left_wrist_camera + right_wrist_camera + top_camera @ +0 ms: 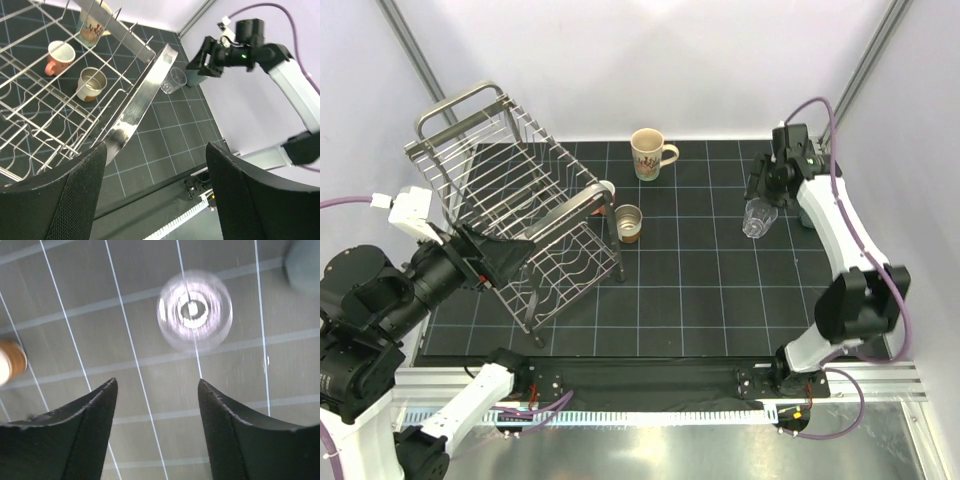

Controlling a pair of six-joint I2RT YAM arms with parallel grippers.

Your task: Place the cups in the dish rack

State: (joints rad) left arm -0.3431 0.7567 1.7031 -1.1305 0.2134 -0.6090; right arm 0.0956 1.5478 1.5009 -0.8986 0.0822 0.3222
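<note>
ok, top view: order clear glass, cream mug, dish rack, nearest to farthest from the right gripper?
1. clear glass: right by the right gripper, right side.
2. cream mug: far centre.
3. dish rack: left side, plainly farthest.

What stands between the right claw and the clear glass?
Nothing visible does. The right gripper hangs open above the clear glass, with only open air between its fingers and the glass's rim.

Five cups share one gridded black mat: one cream mug, one salmon-pink mug, one small brown-based cup, one clear glass and one grey-teal tumbler. There is one wire dish rack. Two robot arms flank the scene.
</note>
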